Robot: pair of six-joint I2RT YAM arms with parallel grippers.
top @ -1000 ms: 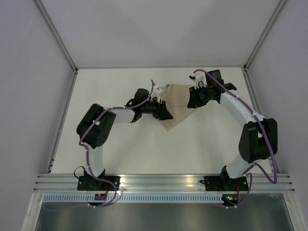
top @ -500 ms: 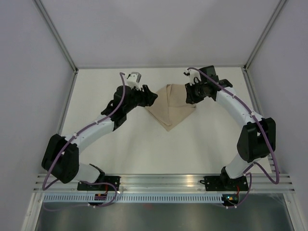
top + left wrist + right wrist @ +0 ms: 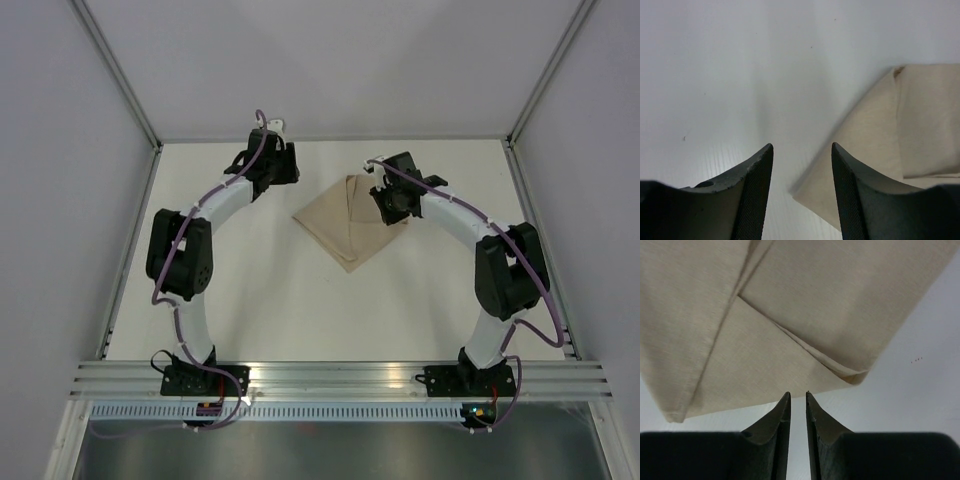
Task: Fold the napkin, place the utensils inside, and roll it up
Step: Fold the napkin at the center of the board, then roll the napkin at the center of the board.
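Left of centre over the table [image 3: 230,290], the left gripper [image 3: 802,147] has withdrawn from the napkin [image 3: 345,225]. Its fingers stand moderately apart and hold nothing. At centre, the napkin lies folded flat. To the right, the right gripper [image 3: 797,395] has advanced over the napkin's edge, its fingers a narrow slit apart and empty. Folding appears complete. The wrist views show the layered fold edges, and no view shows the knife.

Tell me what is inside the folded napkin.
Only cloth shows: the napkin lies folded on the table, one flap overlapping another. No knife shows in any view. The layers cover whatever may lie between them, so that cannot be told.
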